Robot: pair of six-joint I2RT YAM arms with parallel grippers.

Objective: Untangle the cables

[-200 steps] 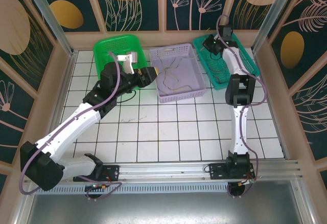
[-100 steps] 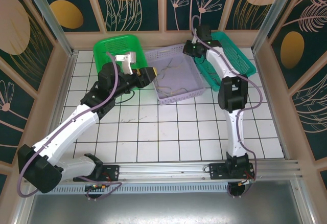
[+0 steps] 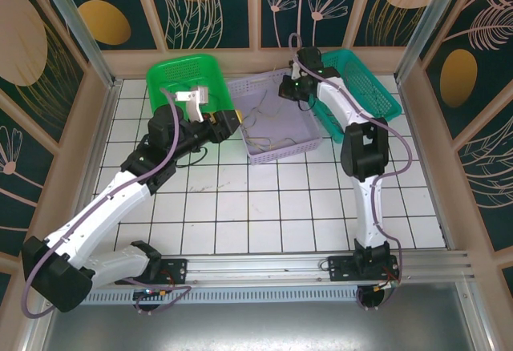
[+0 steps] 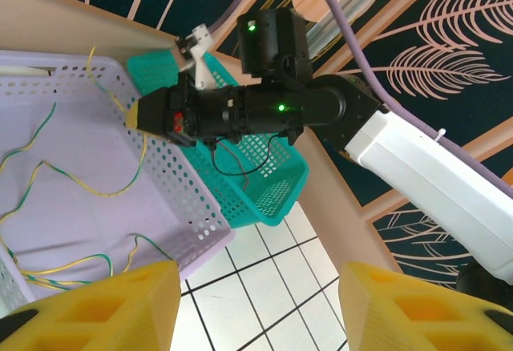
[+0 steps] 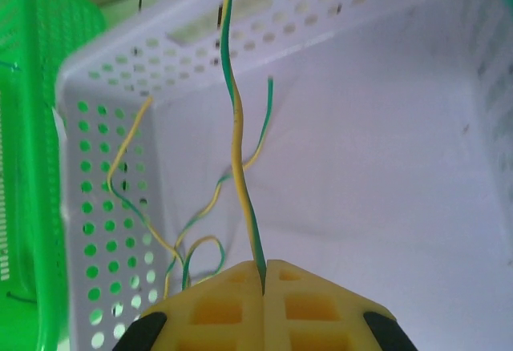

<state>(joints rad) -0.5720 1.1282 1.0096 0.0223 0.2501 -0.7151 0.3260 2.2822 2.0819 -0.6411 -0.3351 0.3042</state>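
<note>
Several thin green-and-yellow cables (image 3: 268, 131) lie loosely tangled in the lilac basket (image 3: 284, 151). My right gripper (image 3: 283, 91) hangs over the basket's far right corner, shut on one green-and-yellow cable (image 5: 237, 135) that runs straight out from its pads (image 5: 240, 287). In the left wrist view the right gripper (image 4: 138, 117) points at the basket wall (image 4: 184, 207), above more cables (image 4: 56, 176). My left gripper (image 3: 237, 119) is at the basket's left rim. Its yellow fingers (image 4: 104, 307) stand wide apart, with bare floor tiles between them.
A teal basket (image 3: 377, 86) stands at the back right, touching the lilac one, and holds thin dark wires (image 4: 240, 163). A green basket (image 3: 172, 74) sits at the back left behind the left arm. White tiled floor (image 3: 264, 207) spreads in front, with panelled walls all round.
My right gripper has swung left, from over the teal basket to over the lilac basket's far right corner. The left arm has drawn back slightly to the left.
</note>
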